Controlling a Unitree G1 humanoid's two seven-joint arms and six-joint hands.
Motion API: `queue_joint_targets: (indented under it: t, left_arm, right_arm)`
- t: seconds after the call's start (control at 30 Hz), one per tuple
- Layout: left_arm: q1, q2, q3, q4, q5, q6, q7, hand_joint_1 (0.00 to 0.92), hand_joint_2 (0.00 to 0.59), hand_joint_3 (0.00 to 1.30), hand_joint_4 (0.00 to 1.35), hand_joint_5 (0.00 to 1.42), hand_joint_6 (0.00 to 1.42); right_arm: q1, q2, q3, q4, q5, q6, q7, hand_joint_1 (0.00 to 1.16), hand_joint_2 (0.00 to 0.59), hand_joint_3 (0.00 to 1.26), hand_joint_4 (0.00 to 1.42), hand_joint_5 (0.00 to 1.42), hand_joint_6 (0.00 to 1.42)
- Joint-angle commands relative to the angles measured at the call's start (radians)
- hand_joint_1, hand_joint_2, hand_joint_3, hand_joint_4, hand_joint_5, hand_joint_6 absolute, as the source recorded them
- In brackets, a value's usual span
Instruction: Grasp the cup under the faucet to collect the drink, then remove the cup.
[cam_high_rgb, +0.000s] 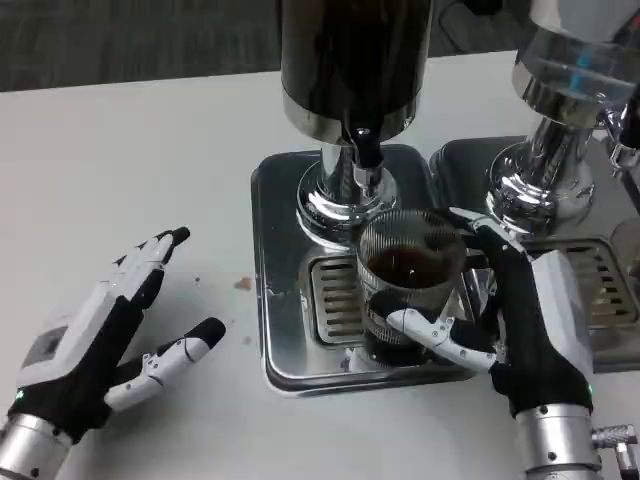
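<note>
Collecting looks done: the right robot hand (520, 335) grips the clear ribbed glass cup (408, 290) of dark drink under the black faucet (366, 150); next, lift it off the steel tray (285, 300). The left robot hand (105, 335) lies open.

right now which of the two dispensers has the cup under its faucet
The dark dispenser on the picture's left: the cup, holding dark drink, stands under its faucet, held by the right robot hand. The clear dispenser has none.

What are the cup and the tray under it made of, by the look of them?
The cup looks like clear glass or clear plastic, ribbed: the dark drink shows through its wall. Which of the two I cannot tell. The tray looks like polished metal, probably stainless steel: it is silver and mirrors the dispenser base. The right hand holds the cup.
</note>
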Motion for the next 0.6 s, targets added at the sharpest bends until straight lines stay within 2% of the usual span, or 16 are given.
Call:
queue_joint_targets:
  t: [0.03, 0.43, 0.6]
  left_arm:
    - [0.0, 0.022, -0.008, 0.004, 0.009, 0.012, -0.012, 0.0, 0.148, 0.01, 0.0, 0.0, 0.0]
    - [0.011, 0.045, -0.01, -0.046, 0.03, 0.038, -0.02, 0.0, 0.139, 0.0, 0.0, 0.0, 0.0]
    - [0.059, 0.067, -0.005, -0.138, 0.066, 0.067, -0.011, 0.0, 0.136, 0.0, 0.0, 0.0, 0.0]
  right_arm:
    - [0.037, -0.003, -0.008, -0.085, 0.009, -0.055, -0.001, 0.93, 0.145, 0.59, 0.68, 0.97, 1.38]
    - [0.098, -0.014, -0.008, -0.168, 0.019, -0.067, 0.035, 0.92, 0.143, 0.6, 0.68, 0.97, 1.38]
    - [0.133, -0.027, 0.001, -0.215, 0.014, -0.088, 0.052, 0.92, 0.142, 0.61, 0.68, 0.97, 1.38]
